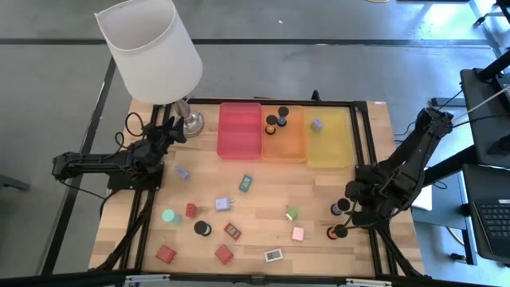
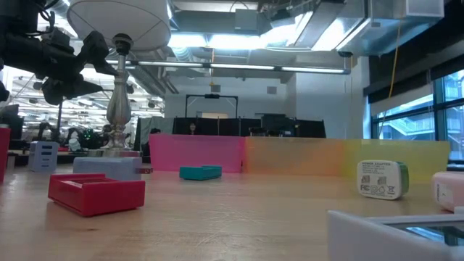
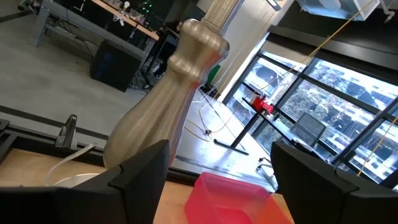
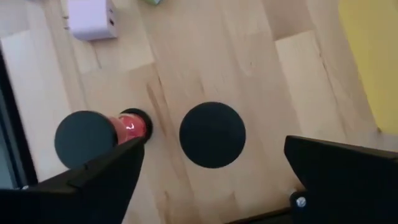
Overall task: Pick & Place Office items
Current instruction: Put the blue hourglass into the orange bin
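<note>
Cylinders under the right claw, lower right of the high view.
Claw fingers stand apart above a black round cylinder upright on the table; it looks light, rigid, smooth-sided, so pinch across its round body. Left claw, apart, waits by the lamp.

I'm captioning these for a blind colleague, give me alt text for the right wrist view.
The right gripper, fingers open, hangs over a black cylinder standing on the wooden table. Beside it a second black cylinder stands upright, red side showing, and farther off sits a lavender cube, with a yellow tray at the edge.
</note>
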Robot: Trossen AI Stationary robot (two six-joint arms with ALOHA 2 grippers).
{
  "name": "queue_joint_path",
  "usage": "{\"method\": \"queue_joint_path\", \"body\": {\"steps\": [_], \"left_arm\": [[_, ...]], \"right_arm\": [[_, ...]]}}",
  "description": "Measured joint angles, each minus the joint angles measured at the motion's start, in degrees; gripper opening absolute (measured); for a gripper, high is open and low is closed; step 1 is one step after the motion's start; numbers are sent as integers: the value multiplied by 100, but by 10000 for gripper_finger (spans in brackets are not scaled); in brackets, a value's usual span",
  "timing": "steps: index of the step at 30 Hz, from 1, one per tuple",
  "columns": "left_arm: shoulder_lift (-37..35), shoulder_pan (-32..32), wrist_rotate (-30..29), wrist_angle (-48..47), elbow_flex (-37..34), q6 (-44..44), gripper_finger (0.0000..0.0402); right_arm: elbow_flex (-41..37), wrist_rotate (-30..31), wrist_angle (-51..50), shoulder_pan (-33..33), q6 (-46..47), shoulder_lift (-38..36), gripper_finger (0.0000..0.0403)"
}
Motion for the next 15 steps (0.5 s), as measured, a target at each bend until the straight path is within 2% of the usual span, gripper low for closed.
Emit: {"method": "queue_joint_path", "body": {"steps": [7,15], "left_arm": [[-1,0,0,0,0,1,276],[0,0,0,0,0,0,276]], "right_arm": [[0,147,-29,-61,355,455,399],[-225,94,182,-136,203,899,399]]}}
